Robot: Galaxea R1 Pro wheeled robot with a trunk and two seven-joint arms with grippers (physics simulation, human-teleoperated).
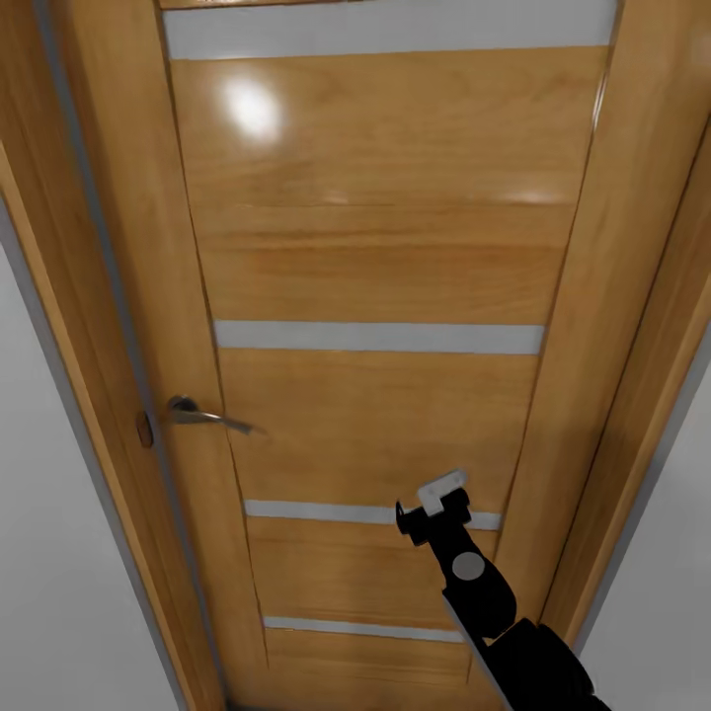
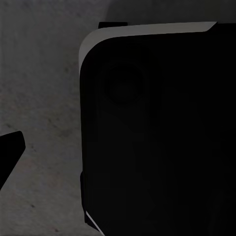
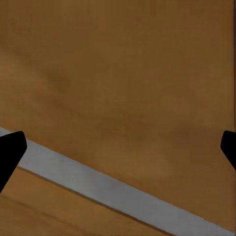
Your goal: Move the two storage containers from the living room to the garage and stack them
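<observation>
The two storage containers are out of view. My right gripper (image 1: 432, 502) is stretched out low toward an orange wooden door (image 1: 385, 257) crossed by grey stripes, close to its surface. In the right wrist view the right gripper (image 3: 118, 147) stands open with nothing between its fingertips (image 3: 10, 152), and the door panel with one grey stripe (image 3: 113, 189) lies just ahead. In the left wrist view my left gripper (image 2: 118, 147) hangs beside my own black body (image 2: 157, 137), over a dark grey mottled surface (image 2: 39, 73). One fingertip (image 2: 9, 150) sits far out at the picture's edge, as on an open gripper.
The door is shut and fills the way ahead. Its metal lever handle (image 1: 202, 415) sits at the left side, well left of my right gripper. Wooden frame posts (image 1: 632, 296) flank it, with plain grey-white wall on the left (image 1: 49, 592) and right (image 1: 662, 612).
</observation>
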